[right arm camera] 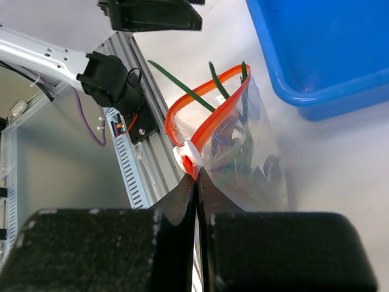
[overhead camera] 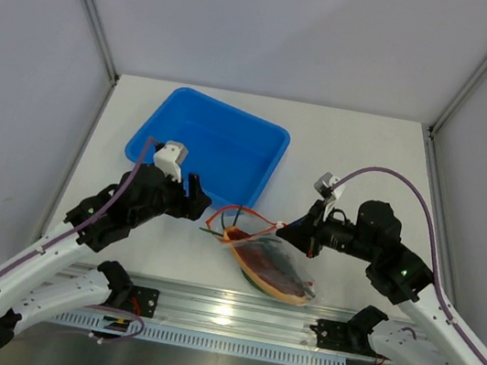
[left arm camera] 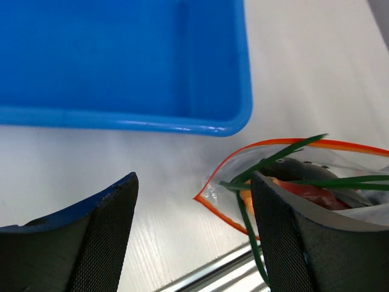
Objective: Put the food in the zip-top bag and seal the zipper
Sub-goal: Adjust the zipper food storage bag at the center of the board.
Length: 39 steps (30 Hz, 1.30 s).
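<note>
Right end effector (right arm camera: pixel 196 179) is squeezed shut on one end of the crinkly clear plastic zip-top bag (overhead camera: pixel 289 278). It grips just under the small white tip (right arm camera: pixel 185 153) of the thin orange-red zipper (right arm camera: pixel 220 114). The two sides of the zipper stand apart in a wide loop, so the mouth of the bag is open and not sealed.

Inside the bag lies the food (overhead camera: pixel 267 258), a pile of small toy vegetables: a dark red piece, a slice with an orange edge, a grey piece and some green bits. All the food that can be seen is in the bag. Only the long thin green onion leaves (left arm camera: pixel 276 157) poke out past the zipper at the mouth.

The bag is held up over the white worktop (overhead camera: pixel 367 165), near its front edge. It is just beside the silver metal rail (overhead camera: pixel 223 309) and close in front of the big blue plastic tray (overhead camera: pixel 213 141).

Left end effector (left arm camera: pixel 194 177) is open. Its two black fingers (left arm camera: pixel 103 237) are spread wide with nothing held between them. It hangs near the other corner of the bag's mouth, apart from the plastic.

So the first part of the job looks almost done, because the food is in. What seems left is to tuck the green leaves inside. Then the zipper has to be pressed or slid shut all along the mouth. The leaves could get caught in the zipper if they stay where they are.
</note>
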Motion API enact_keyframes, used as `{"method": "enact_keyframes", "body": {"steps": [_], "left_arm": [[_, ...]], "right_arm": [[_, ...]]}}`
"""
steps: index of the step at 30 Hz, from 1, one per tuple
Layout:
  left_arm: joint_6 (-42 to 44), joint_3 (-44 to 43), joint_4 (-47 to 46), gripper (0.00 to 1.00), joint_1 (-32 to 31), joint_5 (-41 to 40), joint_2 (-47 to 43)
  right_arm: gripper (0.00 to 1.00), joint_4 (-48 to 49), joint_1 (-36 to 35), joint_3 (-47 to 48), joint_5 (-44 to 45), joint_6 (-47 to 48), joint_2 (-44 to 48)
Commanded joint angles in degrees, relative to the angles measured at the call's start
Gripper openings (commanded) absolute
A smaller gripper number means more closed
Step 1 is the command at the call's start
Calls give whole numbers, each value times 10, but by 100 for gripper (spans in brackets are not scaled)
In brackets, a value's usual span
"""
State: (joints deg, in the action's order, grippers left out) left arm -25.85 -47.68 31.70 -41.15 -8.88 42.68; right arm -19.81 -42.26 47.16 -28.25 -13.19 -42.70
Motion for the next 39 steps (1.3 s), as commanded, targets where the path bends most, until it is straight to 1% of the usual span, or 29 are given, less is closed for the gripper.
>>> {"method": "enact_keyframes", "body": {"steps": [1,2,5,6,8,10,11,13,15,17,19,20,26,30,32,35,36,39], "left_arm": [[-53,11,21,76,10,-34,-8],[-54,12,24,75,11,-34,-4],[-46,14,22,67,18,-17,21],[-46,18,21,66,19,-16,29],[-31,23,11,63,24,9,40],[-12,39,-22,62,24,28,44],[-6,44,-34,63,24,56,45],[-2,62,-58,62,24,69,47],[2,72,-66,60,24,84,54],[9,86,-83,55,24,134,55],[4,99,-111,53,23,149,32],[3,119,-122,53,24,156,22],[-2,143,-132,52,24,150,-27],[-20,152,-127,53,23,113,-56],[-25,160,-135,53,24,106,-74],[-13,159,-128,52,24,120,-72],[-9,160,-131,49,23,130,-71],[-9,174,-141,48,23,153,-85]], "right_arm": [[0,32,-1,7,-24,3,9],[0,31,-1,7,-27,4,8],[0,34,-1,5,-39,6,7],[0,37,-1,3,-41,5,7],[0,37,0,2,-45,6,7],[0,36,-1,3,-48,7,6],[0,36,-1,3,-50,8,6],[0,32,-1,4,-51,11,6],[0,35,0,4,-53,11,6],[0,36,2,3,-54,11,4],[0,36,2,2,-56,11,2],[0,37,2,2,-57,11,2],[0,42,6,0,-64,11,0],[0,42,8,0,-67,11,-2],[0,42,8,0,-69,11,-1],[0,41,9,1,-71,10,-2],[0,40,10,3,-72,11,-3],[0,40,10,3,-73,11,-3]]}}
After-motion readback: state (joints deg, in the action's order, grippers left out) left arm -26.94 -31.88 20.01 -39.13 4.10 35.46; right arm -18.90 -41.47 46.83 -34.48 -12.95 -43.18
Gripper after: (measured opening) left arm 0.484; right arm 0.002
